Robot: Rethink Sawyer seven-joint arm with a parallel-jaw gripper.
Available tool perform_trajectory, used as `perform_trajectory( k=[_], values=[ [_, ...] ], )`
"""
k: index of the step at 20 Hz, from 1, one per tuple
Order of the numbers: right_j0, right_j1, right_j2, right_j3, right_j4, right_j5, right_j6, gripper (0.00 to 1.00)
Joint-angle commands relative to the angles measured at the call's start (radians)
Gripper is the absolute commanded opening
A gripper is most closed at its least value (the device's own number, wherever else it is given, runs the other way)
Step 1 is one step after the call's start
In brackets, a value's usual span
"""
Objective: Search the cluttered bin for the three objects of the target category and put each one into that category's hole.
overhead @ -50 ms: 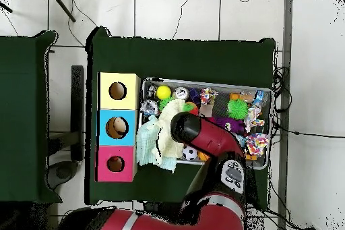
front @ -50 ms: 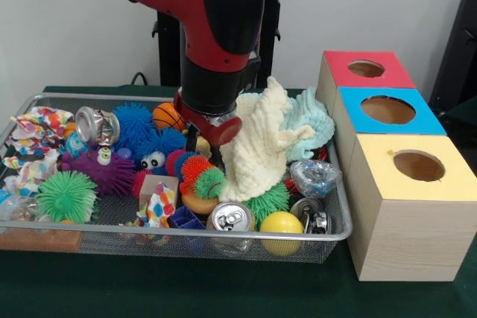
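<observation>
Nearest the wire mesh bin's (front @ -50 ms: 328, 237) front rim lie a silver drink can (front @ -50 ms: 231, 217) and yellow ball (front @ -50 ms: 281, 223), while the open end effector (front @ -50 ms: 217, 129) is low beside a cream knitted cloth (front @ -50 ms: 257, 147) mid-bin, with the three-holed wooden box (front @ -50 ms: 399, 184) beside the right rim.

The robot arm (front @ -50 ms: 216, 27) was made of thick, rounded segments. Its shell was glossy red, and the joints and the lower cylinder section were black. Below the black cylinder there was a short silver ring, and under it a red rounded end piece (front @ -50 ms: 212, 126). Behind the arm stood a black column (front @ -50 ms: 168, 50) with a curved black handle at the top. In the overhead view one link carried a grey-white panel (overhead @ -50 ms: 233, 172).
</observation>
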Motion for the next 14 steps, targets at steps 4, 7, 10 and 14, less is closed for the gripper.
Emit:
perform_trajectory(
  k=[4, 7, 10, 14],
  values=[
    [-0.161, -0.009, 0.111, -0.142, -0.098, 0.083, -0.108, 1.0],
    [-0.259, 0.029, 0.17, -0.288, -0.168, 0.15, -0.247, 1.0],
    [-0.316, 0.054, 0.216, -0.369, -0.234, 0.183, -0.31, 1.0],
    [-0.361, 0.072, 0.263, -0.387, -0.3, 0.171, -0.293, 1.0]
  ],
)
